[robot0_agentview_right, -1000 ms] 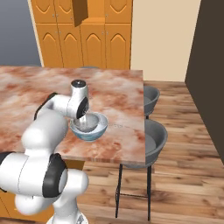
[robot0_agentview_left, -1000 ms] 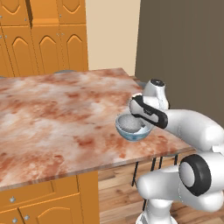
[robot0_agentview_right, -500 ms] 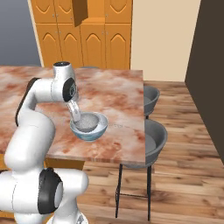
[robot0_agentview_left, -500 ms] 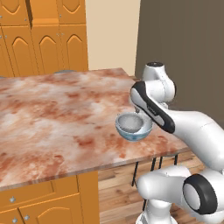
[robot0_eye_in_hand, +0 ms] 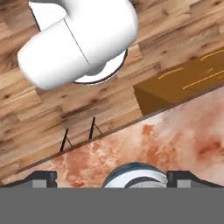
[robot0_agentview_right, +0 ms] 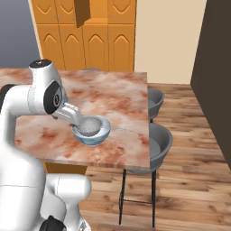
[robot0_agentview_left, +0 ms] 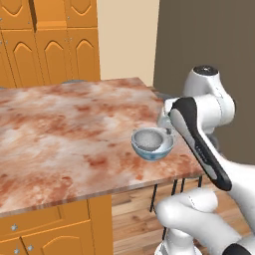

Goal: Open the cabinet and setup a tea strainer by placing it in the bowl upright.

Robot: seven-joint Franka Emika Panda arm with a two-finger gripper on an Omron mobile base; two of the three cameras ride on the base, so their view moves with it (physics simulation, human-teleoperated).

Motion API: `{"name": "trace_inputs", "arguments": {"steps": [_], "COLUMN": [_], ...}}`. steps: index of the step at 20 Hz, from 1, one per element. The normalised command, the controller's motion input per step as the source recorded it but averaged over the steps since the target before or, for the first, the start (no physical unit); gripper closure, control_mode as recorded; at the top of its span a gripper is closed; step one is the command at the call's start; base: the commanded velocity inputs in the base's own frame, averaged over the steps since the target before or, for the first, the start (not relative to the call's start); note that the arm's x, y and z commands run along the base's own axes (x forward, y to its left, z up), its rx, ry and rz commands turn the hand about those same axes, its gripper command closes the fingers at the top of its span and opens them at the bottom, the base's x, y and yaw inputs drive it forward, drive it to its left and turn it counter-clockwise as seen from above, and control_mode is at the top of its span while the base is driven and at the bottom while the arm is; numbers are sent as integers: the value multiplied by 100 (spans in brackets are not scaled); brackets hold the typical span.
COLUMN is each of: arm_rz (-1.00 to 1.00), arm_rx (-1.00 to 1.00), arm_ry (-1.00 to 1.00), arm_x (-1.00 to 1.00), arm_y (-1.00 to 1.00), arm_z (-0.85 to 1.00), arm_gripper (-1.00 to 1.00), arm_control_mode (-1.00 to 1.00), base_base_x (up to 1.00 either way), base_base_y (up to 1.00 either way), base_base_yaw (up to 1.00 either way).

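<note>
Pincer [robot0_eye_in_hand: 111, 178] fingers stood wide apart and gripped nothing, one dark tip showing at each side of the hand view with the small glossy blue-grey bowl [robot0_eye_in_hand: 135, 177] between them at the bottom edge. From the base cameras the hand sat just beside that bowl [robot0_agentview_left: 152, 144], near the corner of the marbled reddish worktop [robot0_agentview_left: 64, 134].

Inside the bowl [robot0_agentview_right: 92, 131] rested the pale grey perforated metal tea strainer [robot0_agentview_right: 91, 125], open side up and apparently level, so the placing looked done. Judged by its look, the strainer [robot0_agentview_left: 149, 138] would be light, stiff and a little slick; its thick rim offers the surest place to pinch, since the holed wall curves away. The bowl seemed smooth and liable to slide if nudged.

Well beyond the worktop, the tall orange-brown wooden cabinet [robot0_agentview_right: 84, 13] door stood swung out from its row.
</note>
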Motion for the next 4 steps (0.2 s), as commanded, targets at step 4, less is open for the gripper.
{"name": "trace_inputs", "arguments": {"steps": [4], "arm_rz": [54], "arm_rx": [0], "arm_ry": [15], "arm_x": [-90], "arm_y": [0], "arm_z": [53], "arm_gripper": [-100], "arm_control_mode": [-100], "base_base_x": [0], "base_base_y": [0], "base_base_yaw": [0]}}
